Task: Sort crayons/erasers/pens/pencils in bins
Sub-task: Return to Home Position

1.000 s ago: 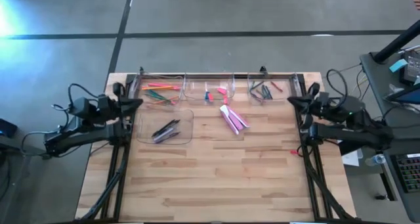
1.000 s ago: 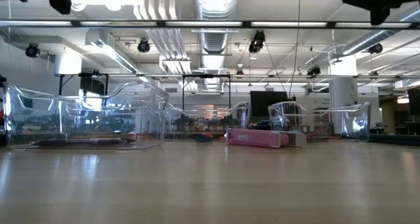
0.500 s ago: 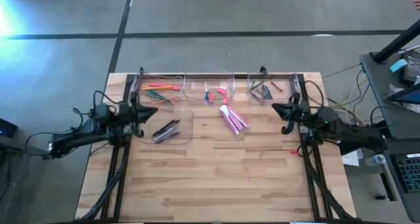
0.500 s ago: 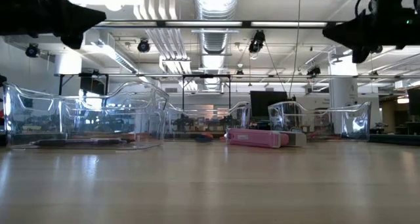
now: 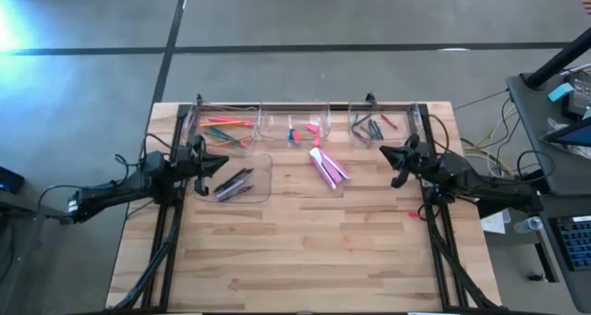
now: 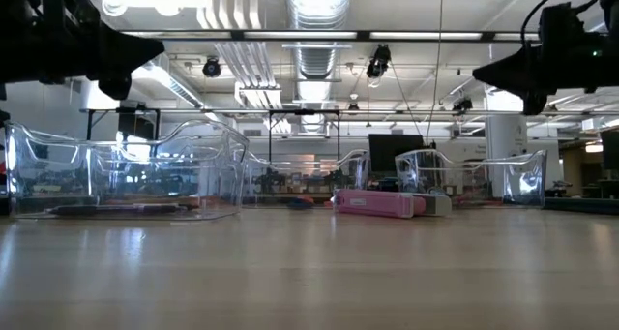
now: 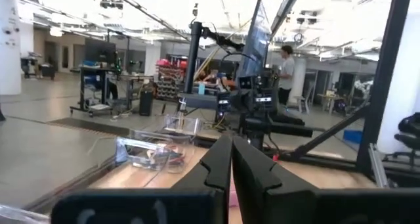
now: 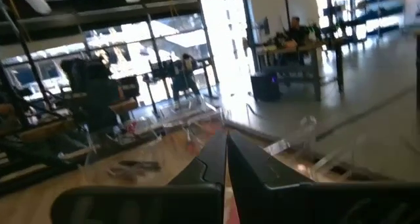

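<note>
clear glossy plastic bins (image 5: 259, 165), wooden table (image 5: 305, 250)

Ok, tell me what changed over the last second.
Both arms swung inward from the sides of the table: the left gripper now hangs over the left side of the wide bin, the right gripper near the top right bin. Both are shut and empty; nothing was grasped or released. All else, including the loose pink pieces, stayed put.

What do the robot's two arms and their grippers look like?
The left arm and right arm are dark and jointed, with black cables looping beside them. The left gripper and right gripper each have two black fingers tapering to narrow tips.
</note>
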